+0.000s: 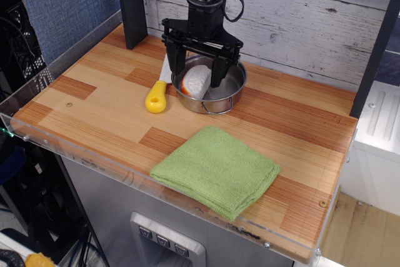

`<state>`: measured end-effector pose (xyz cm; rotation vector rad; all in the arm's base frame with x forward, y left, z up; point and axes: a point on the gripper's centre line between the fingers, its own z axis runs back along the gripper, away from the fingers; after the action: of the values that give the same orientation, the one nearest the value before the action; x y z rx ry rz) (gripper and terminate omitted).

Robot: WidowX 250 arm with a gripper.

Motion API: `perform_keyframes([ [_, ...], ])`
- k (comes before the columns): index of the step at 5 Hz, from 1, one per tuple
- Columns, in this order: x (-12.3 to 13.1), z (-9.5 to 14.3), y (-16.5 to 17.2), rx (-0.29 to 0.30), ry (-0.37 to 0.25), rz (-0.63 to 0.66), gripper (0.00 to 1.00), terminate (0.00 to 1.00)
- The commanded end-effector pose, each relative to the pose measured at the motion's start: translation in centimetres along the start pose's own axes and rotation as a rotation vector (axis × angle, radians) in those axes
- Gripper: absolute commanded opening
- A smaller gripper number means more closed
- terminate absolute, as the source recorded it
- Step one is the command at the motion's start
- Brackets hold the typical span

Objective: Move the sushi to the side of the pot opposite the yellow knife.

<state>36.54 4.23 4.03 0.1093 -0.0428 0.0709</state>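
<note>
The sushi [196,82], white with an orange layer on its left face, lies inside the shiny steel pot [230,87] at the back of the wooden table. The yellow knife [157,97] lies just left of the pot, its white blade partly hidden behind the gripper. My black gripper [197,80] hangs straight down over the pot with its jaws open, one finger on each side of the sushi. I cannot tell whether the fingers touch it.
A folded green cloth [215,170] lies at the front of the table. A dark post [131,4] stands at the back left. A white plank wall [300,10] runs behind the table. A clear plastic lip [75,148] edges the front.
</note>
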Motion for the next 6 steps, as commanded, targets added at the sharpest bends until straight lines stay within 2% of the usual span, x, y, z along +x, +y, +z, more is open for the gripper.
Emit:
perform_keyframes([
  [1, 1.5, -0.2, -1.0, -0.025, -0.036, -0.021, 1.0, 0.0],
  [3, 1.7, -2.4, -1.4, -0.007, 0.011, -0.068, 1.0, 0.0],
  [4, 1.7, -1.7, -1.9, 0.004, -0.002, -0.076, 0.0, 0.0],
  [5, 1.5, 0.7, -1.8, -0.011, -0.032, -0.076, 0.0, 0.0],
  [6, 1.0, 4.3, -1.3, -0.033, -0.083, -0.082, 0.0, 0.0],
])
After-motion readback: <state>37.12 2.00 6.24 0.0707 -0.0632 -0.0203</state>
